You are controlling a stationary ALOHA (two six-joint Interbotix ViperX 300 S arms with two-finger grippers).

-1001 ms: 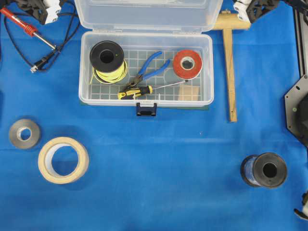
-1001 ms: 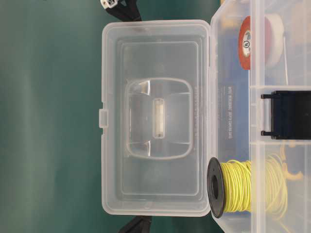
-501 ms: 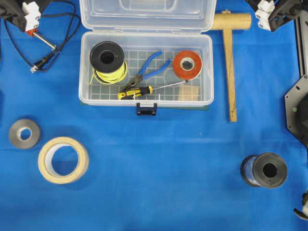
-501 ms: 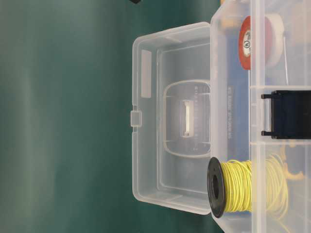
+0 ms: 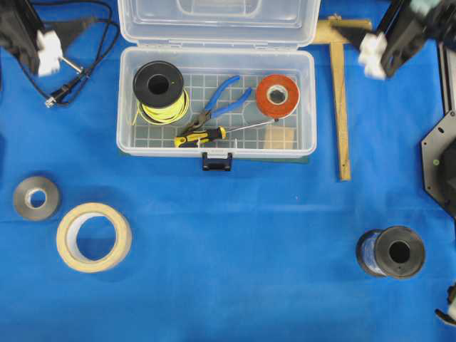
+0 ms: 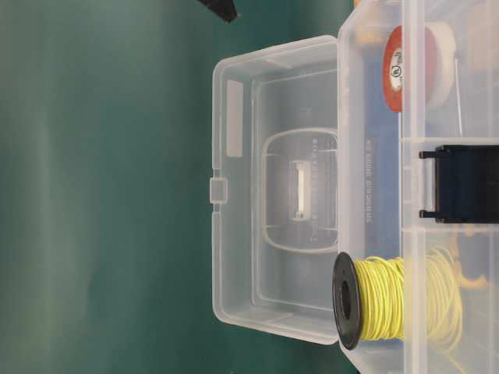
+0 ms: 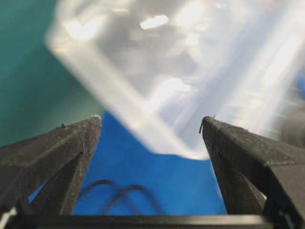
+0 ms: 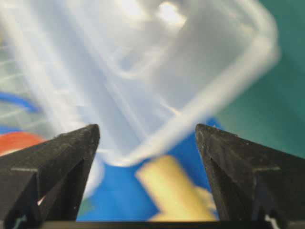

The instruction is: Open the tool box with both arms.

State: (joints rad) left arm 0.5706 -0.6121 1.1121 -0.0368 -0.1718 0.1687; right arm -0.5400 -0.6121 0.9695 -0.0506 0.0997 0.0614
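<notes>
The tool box stands open at the back middle of the blue mat. Its clear lid leans back behind the body, and the black latch hangs at the front. The table-level view shows the lid tilted away from the box body. My left gripper hangs open left of the lid, touching nothing, with blurred lid plastic beyond its tips. My right gripper hangs open right of the lid over the mallet head, also empty. One of its fingertips shows in the table-level view.
The box holds a yellow wire spool, blue pliers, a screwdriver and red tape. A soldering iron with cable lies left, a wooden mallet right. Grey tape, masking tape and a black spool lie in front.
The lid swung further back a second ago and has stayed there. Both grippers drew apart from it; the right one has since come forward and inward over the mallet head.
</notes>
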